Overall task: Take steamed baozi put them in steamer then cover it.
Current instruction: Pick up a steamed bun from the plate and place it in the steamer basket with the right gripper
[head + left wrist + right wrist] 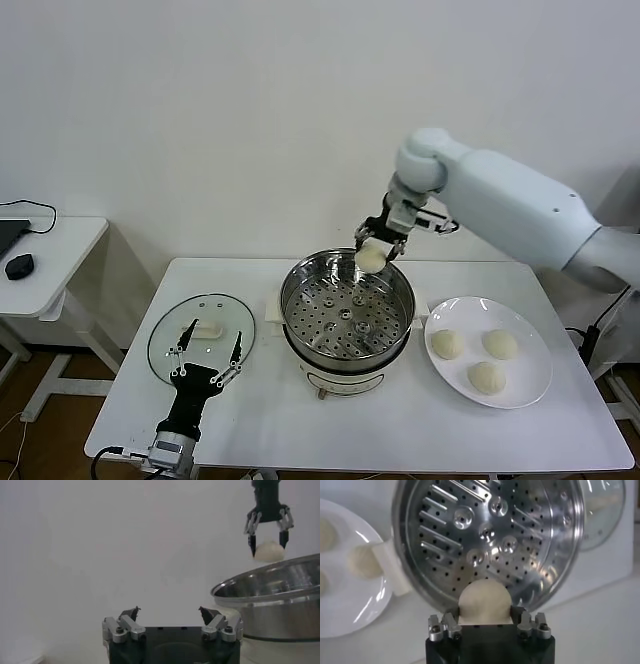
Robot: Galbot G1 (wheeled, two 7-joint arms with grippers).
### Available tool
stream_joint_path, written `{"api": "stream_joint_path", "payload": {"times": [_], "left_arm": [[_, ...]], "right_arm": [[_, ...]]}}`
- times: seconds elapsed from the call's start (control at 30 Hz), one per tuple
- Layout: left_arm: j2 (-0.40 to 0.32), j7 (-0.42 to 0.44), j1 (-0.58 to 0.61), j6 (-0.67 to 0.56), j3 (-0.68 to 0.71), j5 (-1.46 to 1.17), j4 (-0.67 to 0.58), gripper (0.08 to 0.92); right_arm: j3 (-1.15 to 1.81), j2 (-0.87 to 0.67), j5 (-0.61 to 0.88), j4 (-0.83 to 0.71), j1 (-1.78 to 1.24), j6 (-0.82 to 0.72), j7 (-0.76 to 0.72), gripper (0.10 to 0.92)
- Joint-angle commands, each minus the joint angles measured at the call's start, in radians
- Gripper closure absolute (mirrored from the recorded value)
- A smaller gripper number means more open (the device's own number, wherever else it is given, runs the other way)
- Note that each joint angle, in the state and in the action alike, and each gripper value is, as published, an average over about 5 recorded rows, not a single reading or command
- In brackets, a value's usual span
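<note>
Head and R wrist cams show plate; R claw grips baozi over steamer.

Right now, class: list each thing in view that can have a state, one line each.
Shiny steel steamer pot: uncovered, basket empty.
Clear glass lid: flat on the table.
Cream-white dough bun: gripped above the pot's rim.
White plate: holds three buns.
Right gripper: shut on the bun.
Left gripper: open, over the lid.

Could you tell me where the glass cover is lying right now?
In the head view the cover lies flat on the table, on the robot's left of the steamer, with the open left tool hovering over its near edge.
</note>
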Motion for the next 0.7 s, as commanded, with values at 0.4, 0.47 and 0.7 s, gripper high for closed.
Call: {"api": "stream_joint_path", "payload": {"times": [0.4,0.47,0.7], "left_arm": [[-0.001,-0.008,0.0,0.0,-0.004,-0.004,-0.002,0.177],[-0.001,-0.008,0.0,-0.002,-0.006,-0.004,0.0,0.177],[0.0,-0.008,0.0,-0.003,-0.007,-0.006,-0.005,0.177]], "right_arm": [[0.039,0.118,-0.149,-0.124,-0.119,0.031,0.034,0.337],[0.043,0.121,-0.154,-0.128,-0.124,0.032,0.04,0.324],[0.052,0.086,-0.094,-0.079,-0.095,0.016,0.021,0.211]]}}
